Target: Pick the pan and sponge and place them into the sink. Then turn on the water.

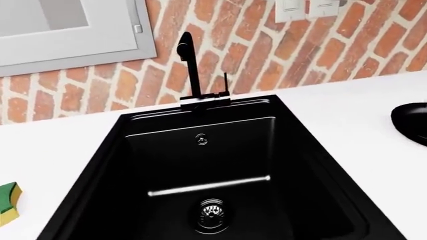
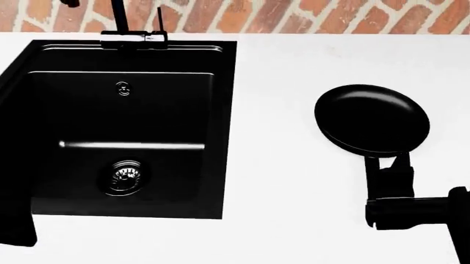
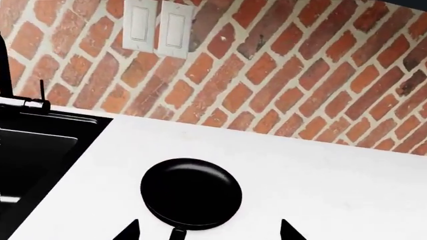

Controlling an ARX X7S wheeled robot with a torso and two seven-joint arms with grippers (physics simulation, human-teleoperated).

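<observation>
The black pan lies on the white counter to the right of the sink. In the right wrist view the pan sits just ahead of my right gripper. That gripper is open wide, and the pan's thin handle runs back between its two fingertips without touching them. In the head view the right gripper hangs over the handle. A corner of the green and yellow sponge shows on the counter left of the sink. No water falls from the faucet. Of my left arm only a dark shape shows.
The basin holds only its metal drain and overflow fitting. A brick wall runs behind the counter, with a window frame and two wall switches. The faucet's lever stands beside its base.
</observation>
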